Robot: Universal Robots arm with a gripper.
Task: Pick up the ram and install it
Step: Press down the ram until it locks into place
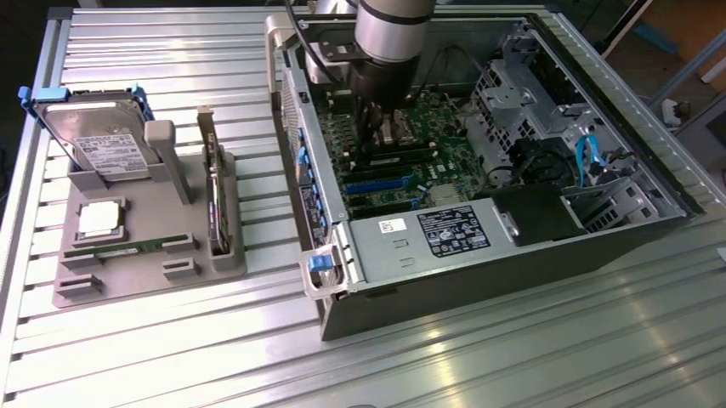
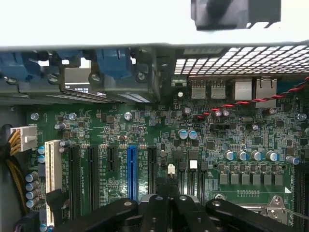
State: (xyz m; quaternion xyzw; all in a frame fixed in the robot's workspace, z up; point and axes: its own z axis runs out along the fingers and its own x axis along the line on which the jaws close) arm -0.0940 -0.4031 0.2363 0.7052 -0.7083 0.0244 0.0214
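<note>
Hanging closed inside the open computer case (image 1: 635, 223), hand (image 2: 168, 203) just above the motherboard (image 2: 159, 130), walls close around. Ram (image 1: 127, 247) lying flat in the grey holder (image 1: 216, 274) on the counter (image 1: 477, 357), well apart.

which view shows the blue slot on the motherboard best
The wrist view: the blue slot stands full length among black slots, unobstructed. The exterior view shows the blue slot smaller, inside the computer case beside the arm.

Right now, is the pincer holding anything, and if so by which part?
Cannot be told. The pincer is shut, low over the motherboard inside the computer case, but no held ram stick is visible between its fingers.
</note>
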